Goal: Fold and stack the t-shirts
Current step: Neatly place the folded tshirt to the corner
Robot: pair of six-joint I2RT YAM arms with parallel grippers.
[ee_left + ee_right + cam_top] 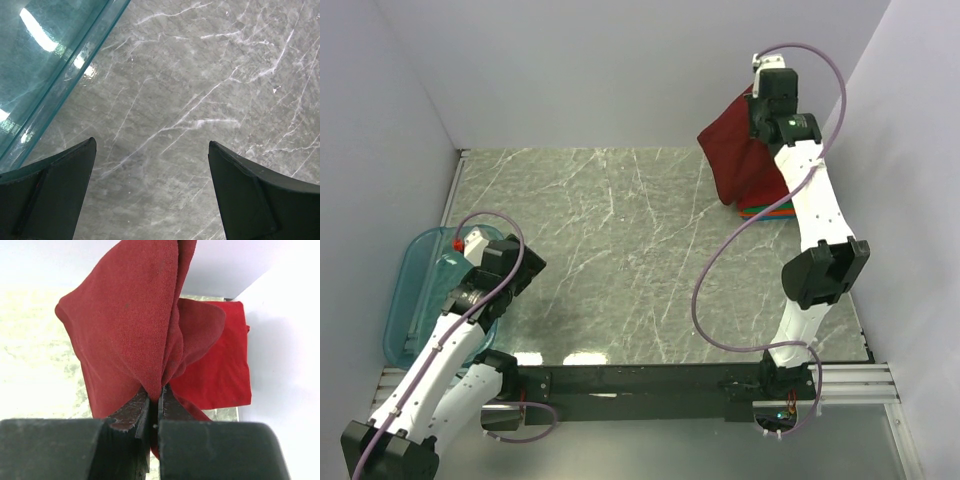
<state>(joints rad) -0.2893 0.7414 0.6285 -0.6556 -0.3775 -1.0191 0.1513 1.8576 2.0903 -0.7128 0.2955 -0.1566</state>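
My right gripper (772,100) is raised at the far right corner, shut on a bunched edge of the dark maroon t-shirt (733,150). The shirt hangs loose beneath it, over a stack of folded t-shirts (772,211) whose coloured edges peek out below. In the right wrist view the maroon cloth (130,325) is pinched between the closed fingers of the right gripper (161,390), with the bright red folded shirt (225,365) flat on the table behind. My left gripper (151,145) stands open over bare marble, holding nothing; from above the left gripper (470,250) sits at the near left.
A translucent teal plastic bin (415,290) lies at the table's left edge, right beside the left gripper; its rim (65,85) crosses the left wrist view. White walls close in the back and the right, close to the stack.
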